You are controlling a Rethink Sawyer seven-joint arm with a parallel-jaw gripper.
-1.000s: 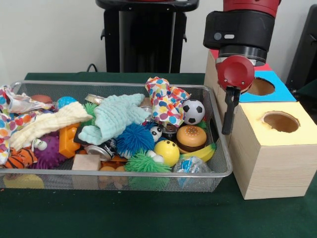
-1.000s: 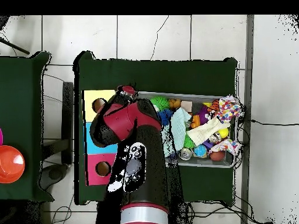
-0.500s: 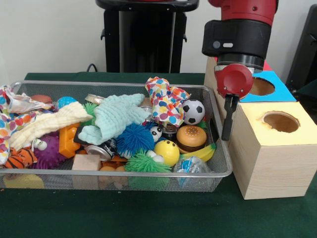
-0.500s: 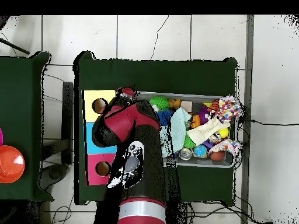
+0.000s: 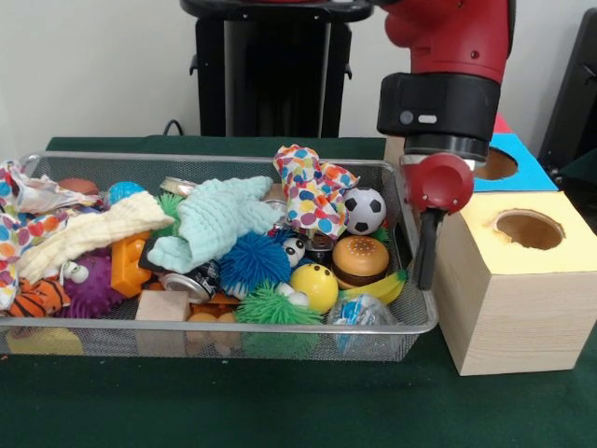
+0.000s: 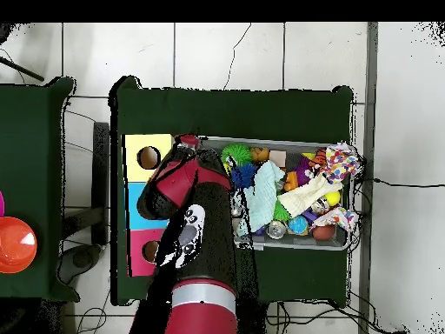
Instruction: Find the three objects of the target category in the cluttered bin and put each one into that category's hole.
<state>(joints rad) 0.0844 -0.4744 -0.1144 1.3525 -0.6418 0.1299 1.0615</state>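
Observation:
The wire mesh bin (image 5: 418, 313) is heaped with toys and cloths. At its right end lie a soccer ball (image 5: 364, 210), a hamburger toy (image 5: 360, 259), a yellow ball (image 5: 314, 285) and a banana (image 5: 378, 287). My gripper (image 5: 425, 266) hangs over the bin's right rim, between the bin and the yellow-topped wooden box (image 5: 522, 280). I see nothing in it. That box has a round hole (image 5: 529, 229). Behind it is a blue-topped box (image 5: 518, 166) with its own hole. In the overhead view the arm (image 6: 195, 226) hides the gripper.
Also in the bin: a light blue cloth (image 5: 224, 219), a polka-dot cloth (image 5: 312, 191), a cream cloth (image 5: 89, 233), blue (image 5: 254, 261) and green (image 5: 270, 306) spiky balls, an orange block (image 5: 128, 263), a can (image 5: 187, 283). The overhead view shows yellow (image 6: 161, 146), blue (image 6: 135, 213) and red (image 6: 139, 257) box tops.
The arm has come a little lower. The gripper is still between the yellow box's edge and the bin's right rim.

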